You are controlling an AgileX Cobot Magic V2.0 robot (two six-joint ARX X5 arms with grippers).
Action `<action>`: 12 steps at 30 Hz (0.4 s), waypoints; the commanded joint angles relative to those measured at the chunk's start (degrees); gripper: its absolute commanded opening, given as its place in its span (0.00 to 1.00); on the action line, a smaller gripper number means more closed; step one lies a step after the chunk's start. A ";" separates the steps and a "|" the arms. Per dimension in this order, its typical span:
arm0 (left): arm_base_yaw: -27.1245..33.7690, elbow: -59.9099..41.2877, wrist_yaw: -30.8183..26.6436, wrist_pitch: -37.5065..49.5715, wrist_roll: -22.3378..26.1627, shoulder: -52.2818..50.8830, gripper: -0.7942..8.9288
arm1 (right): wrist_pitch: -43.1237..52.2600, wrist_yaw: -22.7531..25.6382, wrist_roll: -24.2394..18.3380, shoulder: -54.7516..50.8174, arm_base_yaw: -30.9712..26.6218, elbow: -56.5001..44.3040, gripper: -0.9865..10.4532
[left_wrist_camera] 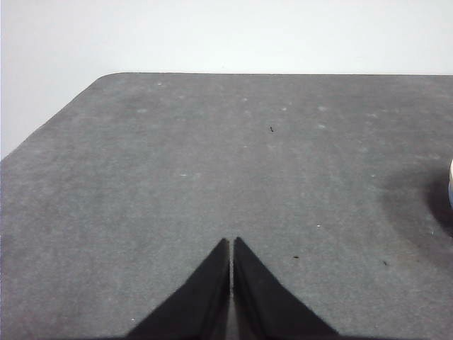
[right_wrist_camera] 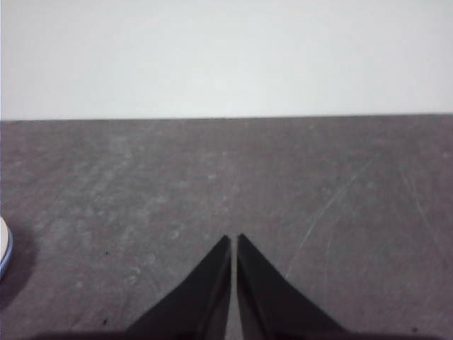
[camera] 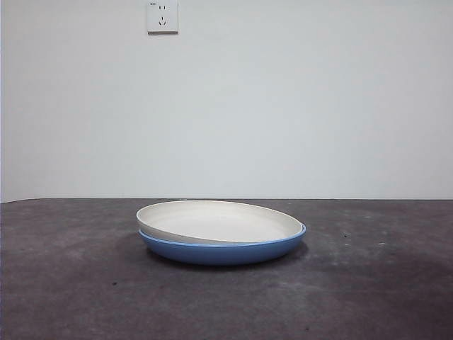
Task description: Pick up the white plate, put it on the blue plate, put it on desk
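Front view: white plate (camera: 219, 221) sits nested in the blue plate (camera: 223, 249), slightly tilted, its left rim raised a bit above the blue rim, right side sunk closer in. The stack rests on the bench (camera: 78, 283), roughly mid-picture. No arm or gripper shows here. Judgement: stacking step looks done, and the stack already stands on the bench, so the task reads as finished or nearly so; if the white plate is meant to go back onto the bench alone, that part is left. The bench is dark grey, mottled, rough, with a few small specks. Behind it is a plain white wall (camera: 318, 99) with a socket (camera: 162, 16) high up. Left wrist view: left gripper (left_wrist_camera: 231, 244) hangs over bare bench, jaws pressed together, grasping nothing. A sliver of the plates' edge shows at the picture's border, well apart from the jaws, with a soft shadow beside it. The bench's rounded corner and white wall lie beyond. Right wrist view: right gripper (right_wrist_camera: 233, 241) is likewise clenched and empty, over bare bench with faint scratches. A slice of the white and blue rims peeks at the border, well apart from it. The left arm looks parked; the right is still moving.
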 commanded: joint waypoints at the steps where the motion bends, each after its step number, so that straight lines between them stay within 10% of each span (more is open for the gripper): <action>1: 0.15 -1.16 0.07 -0.37 -0.55 -0.09 0.09 | 0.74 0.24 1.68 -1.20 -0.02 -1.38 0.09; 12: 0.15 -1.16 0.04 -0.35 -0.55 -0.09 0.09 | -5.81 0.31 1.60 -1.77 -0.02 -1.90 0.09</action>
